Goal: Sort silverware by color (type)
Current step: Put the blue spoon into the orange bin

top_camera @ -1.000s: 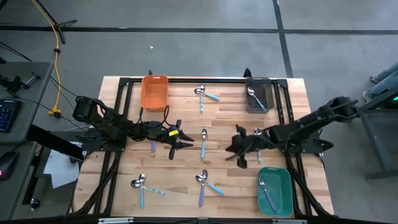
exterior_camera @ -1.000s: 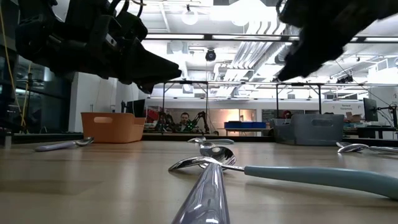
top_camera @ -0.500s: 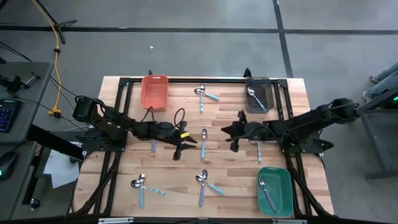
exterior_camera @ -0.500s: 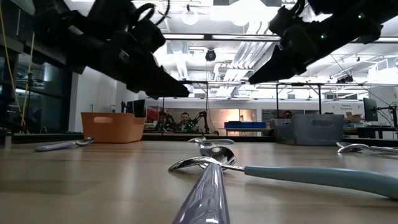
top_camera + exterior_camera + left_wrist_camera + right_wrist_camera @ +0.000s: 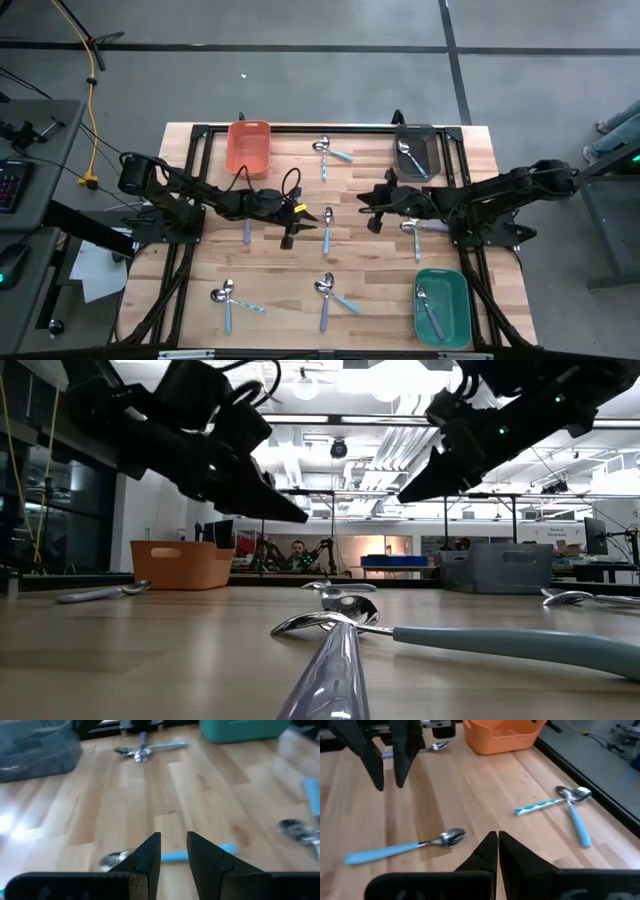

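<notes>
While the middle spoon [image 5: 327,224] lies lengthwise down the counter [image 5: 300,280], the left gripper [image 5: 291,231], fingers part-open and empty, hovers just beside it; the right gripper [image 5: 376,213], closed, is farther.

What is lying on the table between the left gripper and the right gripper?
One light-blue-handled spoon lies between the left gripper and right gripper, as the high view shows.

- The high camera looks straight down on my whole table [image 5: 300,190].
- The low one sits at tabletop level, facing the room.
- My wrist cameras look past my fingers; both see the middle spoon [image 5: 405,846].
</notes>
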